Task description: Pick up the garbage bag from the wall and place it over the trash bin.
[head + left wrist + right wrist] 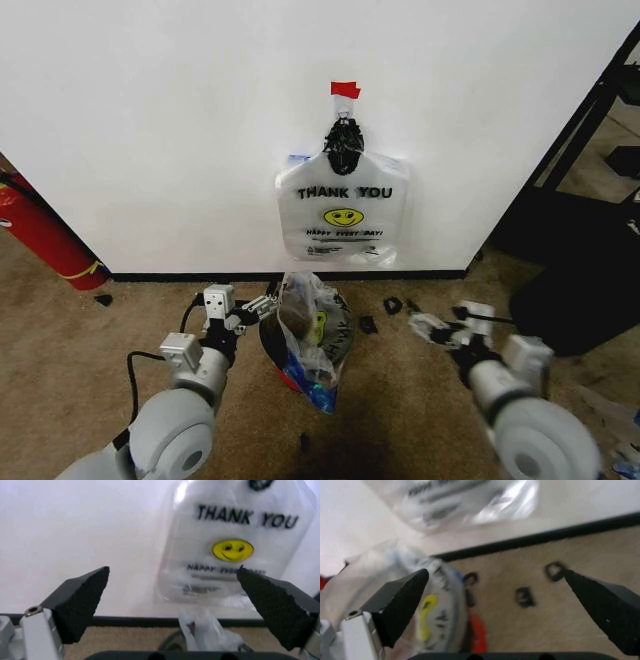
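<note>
A red cylinder (40, 235) leans at the left end of the wall (150, 120), and the left gripper (250, 312), jaws released, hovers low above the carpet beside the trash bin (340, 340), whose mesh rim is draped by the garbage bag (305, 340), crinkly and translucent with blue handle loops. Above it, a flat bundle of bags (343, 215) printed "THANK YOU" hangs under a red tape piece (344, 89); small black scraps (392, 305) dot the floor near the black baseboard (180, 274), then comes the right gripper (432, 326), also spread open. The right wrist view adds the bin's red base (477, 635), blurred, so perhaps not quite certain.
</note>
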Available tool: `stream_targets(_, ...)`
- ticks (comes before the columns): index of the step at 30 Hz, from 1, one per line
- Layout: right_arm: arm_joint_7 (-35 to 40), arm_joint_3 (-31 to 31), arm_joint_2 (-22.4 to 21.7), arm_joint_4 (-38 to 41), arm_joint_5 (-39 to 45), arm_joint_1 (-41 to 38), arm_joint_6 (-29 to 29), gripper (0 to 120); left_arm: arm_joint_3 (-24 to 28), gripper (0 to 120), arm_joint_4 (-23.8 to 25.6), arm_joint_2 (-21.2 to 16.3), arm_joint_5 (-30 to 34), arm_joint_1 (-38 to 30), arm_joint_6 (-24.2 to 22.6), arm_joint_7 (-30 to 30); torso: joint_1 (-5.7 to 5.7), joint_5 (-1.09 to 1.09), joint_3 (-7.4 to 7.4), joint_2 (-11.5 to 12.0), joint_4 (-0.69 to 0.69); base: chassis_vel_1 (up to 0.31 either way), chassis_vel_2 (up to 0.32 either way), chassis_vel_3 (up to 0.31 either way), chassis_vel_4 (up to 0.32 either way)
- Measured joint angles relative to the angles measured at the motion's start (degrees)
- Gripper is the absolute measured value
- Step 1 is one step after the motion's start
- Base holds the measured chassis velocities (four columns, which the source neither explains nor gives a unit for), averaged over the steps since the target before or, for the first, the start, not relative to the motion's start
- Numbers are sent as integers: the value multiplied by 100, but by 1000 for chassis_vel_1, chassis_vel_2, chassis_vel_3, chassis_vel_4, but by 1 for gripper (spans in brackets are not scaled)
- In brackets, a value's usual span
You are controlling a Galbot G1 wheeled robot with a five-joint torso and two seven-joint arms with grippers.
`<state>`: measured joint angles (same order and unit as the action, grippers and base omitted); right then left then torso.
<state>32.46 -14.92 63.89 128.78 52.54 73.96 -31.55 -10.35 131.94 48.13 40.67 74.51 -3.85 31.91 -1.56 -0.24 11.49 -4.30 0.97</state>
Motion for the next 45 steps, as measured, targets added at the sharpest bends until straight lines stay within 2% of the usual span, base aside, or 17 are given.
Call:
stream_targets(3,314,272,144,-185,222,-354,-187,100,-99,100,0,9,-31,22,-24,14,0,2,0,0,2,0,0,0,0)
stream_targets(7,1285,817,659,-520,524,-1031,-716,100,-426,100,4,-86,-48,87,-43,39,0,0,0,0,2,0,0,0,0)
stream_targets(8,1285,817,659,-520,524,-1031,-716,100,-426,100,4,-86,-48,87,-43,39,0,0,0,0,2,0,0,0,0)
stream_targets(11,1860,1056,1019,-718,704,-1309,-973,100,-587,100,5,-155,27,99,-70,54,0,0,0,0,2,0,0,0,0)
stream_targets(14,2470,1245,1292,-964,1036,-1533,-1057,100,-660,100,3,-208,88,75,-103,104,0,0,0,0,2,0,0,0,0)
stream_targets(17,2740,1344,1385,-1119,1218,-1640,-1057,100,-699,100,-24,-208,106,58,-108,116,0,1,0,0,2,0,0,0,0)
stream_targets(24,2997,1436,1500,-1407,1292,-1759,-1058,100,-828,100,-70,-125,149,96,-112,149,1,1,-1,0,2,0,0,0,0)
stream_targets(33,3065,1330,1895,-1886,1147,-1795,-1063,100,-740,100,-195,-90,209,-46,-108,195,0,1,-1,0,2,0,0,0,0)
stream_targets(45,3161,1366,2045,-2428,1123,-1983,-1045,100,-797,100,-249,-40,398,-99,-112,279,1,2,0,0,2,0,0,0,0)
